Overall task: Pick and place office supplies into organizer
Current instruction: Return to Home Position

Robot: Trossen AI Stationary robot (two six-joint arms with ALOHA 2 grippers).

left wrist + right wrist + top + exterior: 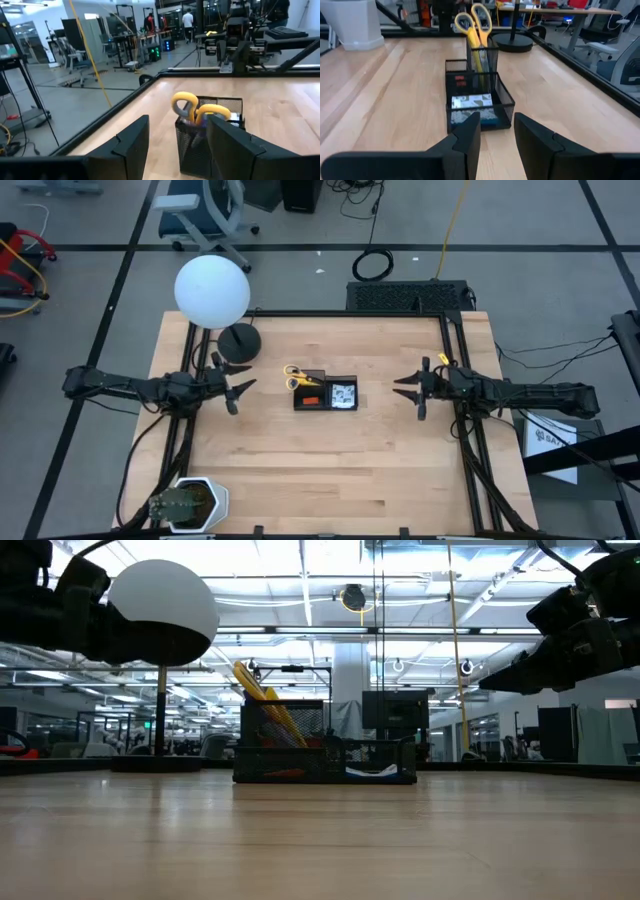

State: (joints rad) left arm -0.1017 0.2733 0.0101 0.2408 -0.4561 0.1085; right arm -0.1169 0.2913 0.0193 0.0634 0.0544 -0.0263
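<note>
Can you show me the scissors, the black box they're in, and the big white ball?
scissors (pixel 186 96): left wrist view, on the top of one yellow handle loop.
organizer (pixel 504 98): right wrist view, on its mesh side wall.
white lamp ball (pixel 212 290): high view, on the middle of the ball.

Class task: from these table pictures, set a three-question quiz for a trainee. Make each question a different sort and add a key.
1. True or false: the scissors stand handles-up in the organizer.
2. Choose one: what do the jaws of the left arm and the right arm hold? A) a pen B) nothing, both sets are open C) the scissors
3. Fill the gap: the lamp stands nearer the ___ arm.
Key: 1 true; 2 B; 3 left.
</note>
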